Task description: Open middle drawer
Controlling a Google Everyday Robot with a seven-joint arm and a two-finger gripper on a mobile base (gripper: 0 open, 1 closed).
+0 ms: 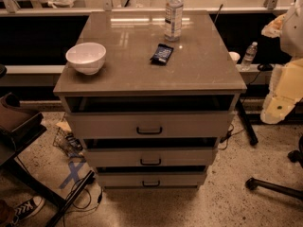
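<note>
A grey bench with three drawers fills the middle of the view, seen from in front and slightly above.

The middle drawer is the second of the three fronts under the bench top. It is pale grey and of medium height, with a small dark bar handle at its centre. A dark strip shows along the top edge of its front. Above it is the top drawer, which has a taller front and a larger handle. Below it is the bottom drawer, the slimmest of the three.

Your gripper is the pale end of the arm hanging off the right side of the bench. It is higher than the bench top, well apart from every handle and touching nothing. It is open.

- **Bowl:** a white bowl sits on the bench top near the front left corner.
- **Packet:** a dark snack packet lies near the middle of the bench top.
- **Bottle:** a clear water bottle stands upright behind the packet, towards the back edge.
- **Ledge:** a smaller bottle and a white cup rest on a ledge right of the bench.
- **Floor:** to the bench's lower left are a blue tape cross and a black sneaker.
</note>
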